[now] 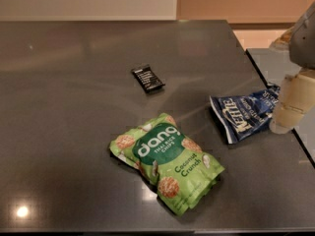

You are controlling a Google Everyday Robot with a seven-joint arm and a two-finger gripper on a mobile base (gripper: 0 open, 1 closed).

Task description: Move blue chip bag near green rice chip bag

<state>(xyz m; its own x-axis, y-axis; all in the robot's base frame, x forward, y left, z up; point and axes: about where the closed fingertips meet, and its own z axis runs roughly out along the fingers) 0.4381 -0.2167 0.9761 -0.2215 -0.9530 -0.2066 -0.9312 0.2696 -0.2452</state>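
The blue chip bag (244, 113) lies crinkled on the dark table near its right edge, white "Kettle" lettering facing up. The green rice chip bag (166, 161) lies flat at the front centre, a short gap to the left and front of the blue bag. My gripper (290, 107) hangs at the right edge of the view, its cream-coloured finger right at the blue bag's right end, overlapping it in view. It does not hold the bag.
A small black wrapped bar (147, 78) lies behind the green bag, toward the table's middle. The table's right edge (283, 112) runs diagonally just under the gripper, with a second grey surface (269, 63) beyond it. A pale wall stands behind.
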